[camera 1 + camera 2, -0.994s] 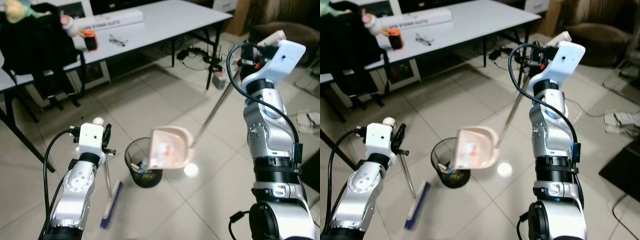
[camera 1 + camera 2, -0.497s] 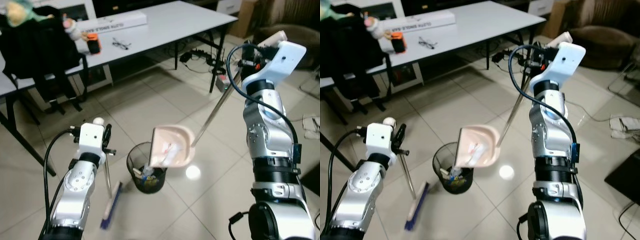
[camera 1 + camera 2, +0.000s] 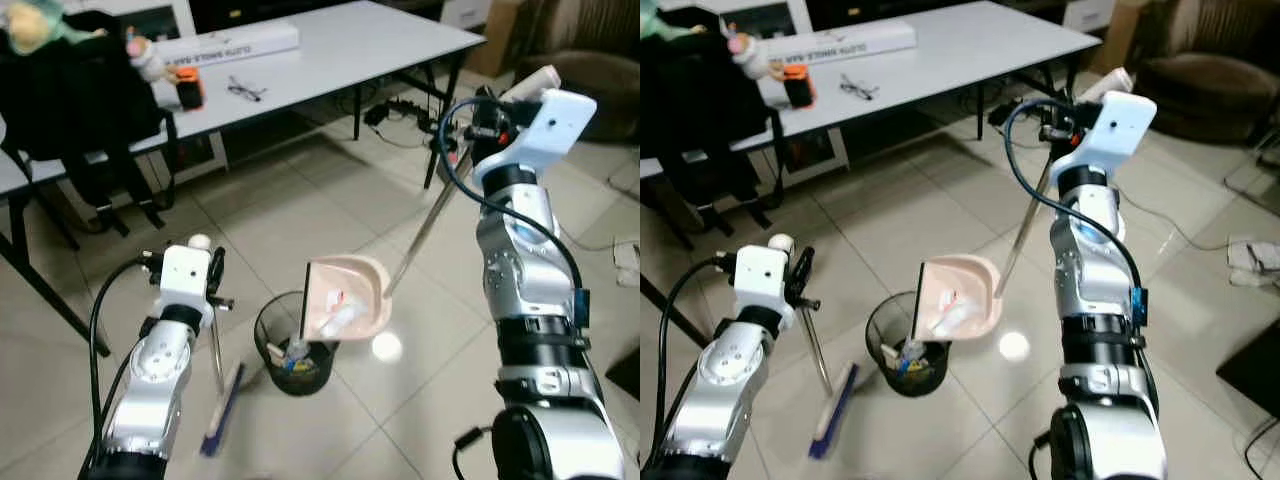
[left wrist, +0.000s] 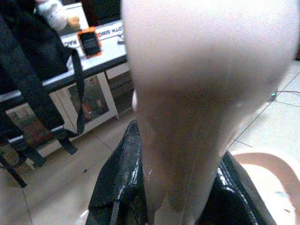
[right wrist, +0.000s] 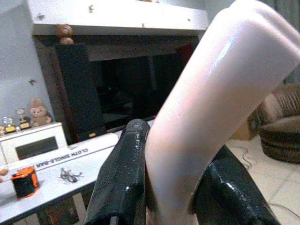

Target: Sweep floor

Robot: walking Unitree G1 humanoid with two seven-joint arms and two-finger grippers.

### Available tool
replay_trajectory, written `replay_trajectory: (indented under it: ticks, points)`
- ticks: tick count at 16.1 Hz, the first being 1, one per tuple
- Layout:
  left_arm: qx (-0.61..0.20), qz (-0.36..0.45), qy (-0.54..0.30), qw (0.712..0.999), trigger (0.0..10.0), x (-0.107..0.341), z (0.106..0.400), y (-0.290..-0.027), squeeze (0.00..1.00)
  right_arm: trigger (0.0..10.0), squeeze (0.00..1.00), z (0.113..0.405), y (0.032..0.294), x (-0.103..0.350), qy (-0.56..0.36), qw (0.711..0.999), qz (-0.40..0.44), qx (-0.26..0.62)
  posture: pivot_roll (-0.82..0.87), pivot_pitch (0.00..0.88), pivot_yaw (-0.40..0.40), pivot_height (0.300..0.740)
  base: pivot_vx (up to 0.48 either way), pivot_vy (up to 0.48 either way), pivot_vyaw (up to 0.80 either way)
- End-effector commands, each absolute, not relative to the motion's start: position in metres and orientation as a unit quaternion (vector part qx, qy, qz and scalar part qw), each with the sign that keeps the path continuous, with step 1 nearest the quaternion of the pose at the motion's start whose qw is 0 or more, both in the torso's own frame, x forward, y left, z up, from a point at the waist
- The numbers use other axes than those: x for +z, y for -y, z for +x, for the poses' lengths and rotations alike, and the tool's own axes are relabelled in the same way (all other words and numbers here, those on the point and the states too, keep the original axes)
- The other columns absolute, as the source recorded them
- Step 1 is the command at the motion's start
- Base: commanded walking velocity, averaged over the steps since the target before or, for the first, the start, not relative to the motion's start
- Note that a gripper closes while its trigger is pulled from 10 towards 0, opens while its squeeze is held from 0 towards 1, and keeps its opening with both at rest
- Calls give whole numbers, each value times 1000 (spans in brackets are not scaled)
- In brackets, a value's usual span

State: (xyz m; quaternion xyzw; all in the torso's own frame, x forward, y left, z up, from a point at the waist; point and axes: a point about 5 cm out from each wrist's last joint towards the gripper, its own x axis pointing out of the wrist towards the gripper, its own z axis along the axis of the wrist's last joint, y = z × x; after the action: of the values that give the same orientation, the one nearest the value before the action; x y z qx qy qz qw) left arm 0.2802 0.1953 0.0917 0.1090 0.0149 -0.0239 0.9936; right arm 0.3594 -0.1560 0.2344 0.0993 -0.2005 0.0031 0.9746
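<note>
At centre, dustpan (image 3: 345, 300): nearly level at edge of black bin (image 3: 293, 342), litter inside.
Right tool (image 5: 176, 187): clamped on dustpan handle, 2 o'clock.
Left tool (image 4: 173, 187): clamped on broom (image 3: 222, 400), 8 o'clock.

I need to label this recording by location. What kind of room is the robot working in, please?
Probably a living room used as a workspace: a long white table on a pale tiled floor, a brown sofa, and a dark TV cabinet in the right wrist view.

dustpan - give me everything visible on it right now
The dustpan is pale pink, plastic-looking, with a long thin metallic handle rising to the right gripper, which is shut on its pink grip. It hangs nearly level at the edge of the black mesh bin, open side facing the bin, with white and red scraps lying inside.
</note>
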Motion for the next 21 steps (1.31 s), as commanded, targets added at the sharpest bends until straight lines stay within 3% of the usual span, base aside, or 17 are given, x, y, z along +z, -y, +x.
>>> replay_trajectory:
  ticks: [1, 8, 14, 18, 21]
  points:
    - [-15, 122, 2, 992, 10000, 100, 284, -199, 0, 10000, 0, 358, 144, 248, 233, 966, 112, 27, -42, 0, 36, 740, 0, 0, 0]
    - [-16, 119, -1, 993, 10000, 97, 283, -197, 0, 10000, 0, 350, 106, 240, 255, 961, 26, 102, -44, 0, 31, 740, 0, 0, 0]
    - [-22, 125, -2, 992, 10000, 96, 283, -194, 0, 10000, 0, 323, 55, 227, 311, 920, -67, 229, -39, 0, 26, 740, 0, 0, 0]
    - [-22, 125, -6, 992, 10000, 95, 283, -194, 0, 10000, 0, 314, 42, 220, 326, 898, -106, 276, -40, 0, 25, 740, 0, 0, 0]
    - [-25, 125, -8, 992, 10000, 94, 284, -193, 0, 10000, 0, 312, 42, 220, 326, 899, -79, 283, -42, 0, 24, 740, 0, 0, 0]
